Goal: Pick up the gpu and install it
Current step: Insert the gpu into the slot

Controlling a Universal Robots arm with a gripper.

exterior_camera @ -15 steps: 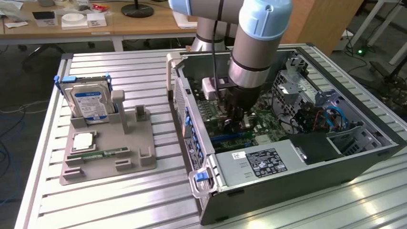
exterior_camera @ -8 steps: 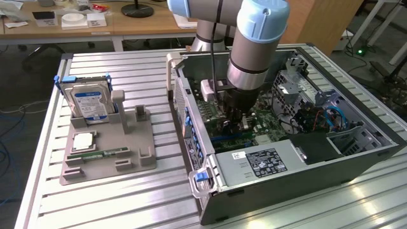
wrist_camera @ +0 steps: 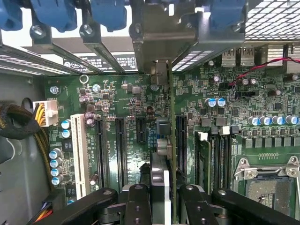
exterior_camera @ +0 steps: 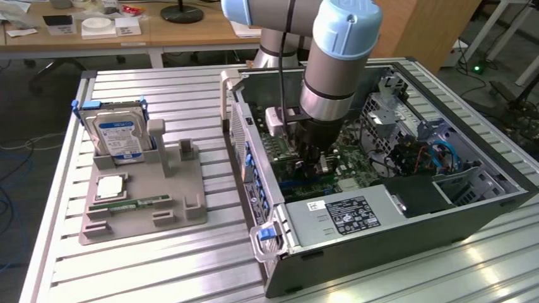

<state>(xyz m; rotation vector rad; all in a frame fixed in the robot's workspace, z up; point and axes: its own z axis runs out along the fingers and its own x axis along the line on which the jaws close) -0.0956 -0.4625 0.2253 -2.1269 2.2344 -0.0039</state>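
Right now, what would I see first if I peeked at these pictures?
The big blue-and-grey robot arm reaches down into the open computer case. Its gripper holds the gpu edge-on over the green motherboard. On the exterior view's left, a hard drive stands in a grey holder.

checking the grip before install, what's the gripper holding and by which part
The gripper is shut on the gpu, pinching the edge that faces away from the motherboard, the card edge-on between its fingers.

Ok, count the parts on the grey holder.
3: silver hard drive with blue-white label, upright at the back; square silver chip, nearer the camera; slim green memory stick, beside it.
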